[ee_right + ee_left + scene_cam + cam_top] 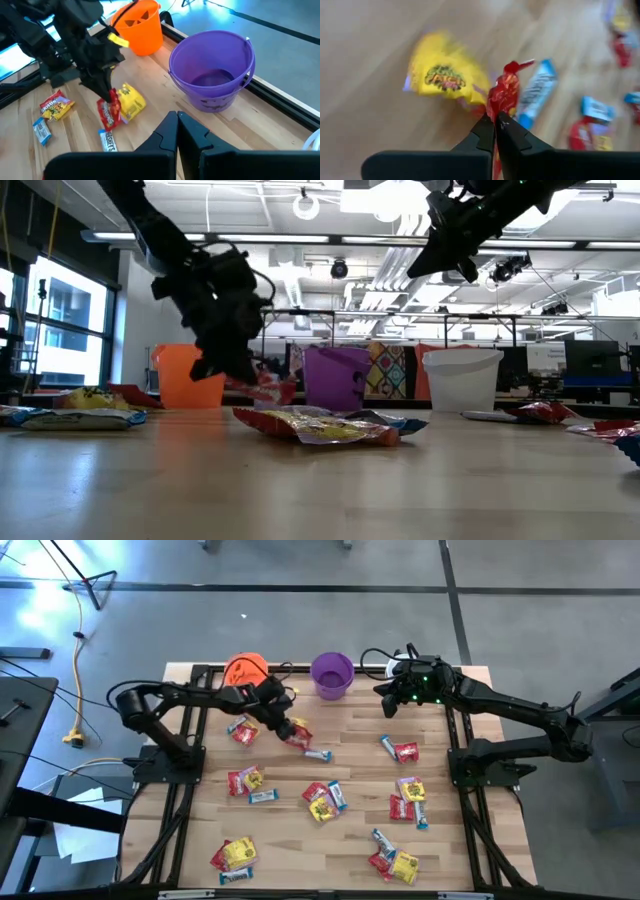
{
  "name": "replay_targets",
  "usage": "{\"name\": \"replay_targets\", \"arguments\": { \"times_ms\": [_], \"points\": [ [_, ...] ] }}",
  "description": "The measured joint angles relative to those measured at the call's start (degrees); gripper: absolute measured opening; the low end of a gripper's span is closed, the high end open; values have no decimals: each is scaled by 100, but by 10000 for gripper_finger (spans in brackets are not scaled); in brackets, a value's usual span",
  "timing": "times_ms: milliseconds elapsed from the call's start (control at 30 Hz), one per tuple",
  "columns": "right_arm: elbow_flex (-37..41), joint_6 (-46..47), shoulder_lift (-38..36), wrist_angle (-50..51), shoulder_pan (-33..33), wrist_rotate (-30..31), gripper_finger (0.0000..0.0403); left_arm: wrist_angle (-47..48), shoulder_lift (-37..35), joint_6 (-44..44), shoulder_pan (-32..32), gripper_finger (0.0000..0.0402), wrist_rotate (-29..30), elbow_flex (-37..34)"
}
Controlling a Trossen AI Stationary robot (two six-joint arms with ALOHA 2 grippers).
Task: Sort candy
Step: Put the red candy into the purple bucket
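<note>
Many small wrapped sweets lie scattered flat on the wooden table, among them a cluster (pixel 322 802) in the middle and another (pixel 235 855) near the front. My left gripper (pixel 290 728) hangs over the far middle of the table, shut on a red candy packet (pixel 504 95). A yellow packet (pixel 445 76) and a blue-and-white bar (pixel 537 92) lie just beneath it. My right gripper (pixel 388 705) hovers shut and empty, high above the table (pixel 432 252), close to the purple cup (pixel 215 70). My left gripper pinches the red packet's upper end (pixel 497 111) between its two fingertips, coming from above and pointing down. The packet hangs upright below the fingers (pixel 108 114). Whether its lower end touches the table, I cannot tell.
An orange cup (pixel 245 670), the purple cup (pixel 332 675) and a white cup (pixel 462 378) stand in a row along the far edge. More sweets lie at the right (pixel 405 800) and near right (pixel 395 862). A black frame rail (pixel 195 755) runs along each side.
</note>
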State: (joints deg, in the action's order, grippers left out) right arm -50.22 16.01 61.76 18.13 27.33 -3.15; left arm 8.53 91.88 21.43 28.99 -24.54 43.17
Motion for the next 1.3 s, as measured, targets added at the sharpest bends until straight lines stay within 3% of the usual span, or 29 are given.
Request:
{"name": "replay_targets", "arguments": {
  "times_ms": [133, 400, 533, 700, 900, 1167, 1300],
  "points": [
    [0, 0, 0, 0, 0, 2, 0, 7, 215, 42, -24, 6, 355, -15],
    [0, 0, 0, 0, 0, 1, 0, -38, 305, -112, -76, 66, 255, -6],
    [0, -52, 0, -2, 0, -1, 0, -38, 305, -330, -155, 77, -33, -6],
    [0, -107, 0, 0, 0, -1, 0, 118, 305, -351, -298, 65, -87, -8],
    [0, -107, 0, 0, 0, 102, 0, 353, 305, -308, -417, 6, -108, -8],
    [0, -151, 0, 0, 2, 104, 0, 399, -130, -235, -485, 0, -167, 136],
    [0, -144, 0, 0, 2, 104, 0, 421, -589, -50, -479, 0, 204, 482]
  ]
}}
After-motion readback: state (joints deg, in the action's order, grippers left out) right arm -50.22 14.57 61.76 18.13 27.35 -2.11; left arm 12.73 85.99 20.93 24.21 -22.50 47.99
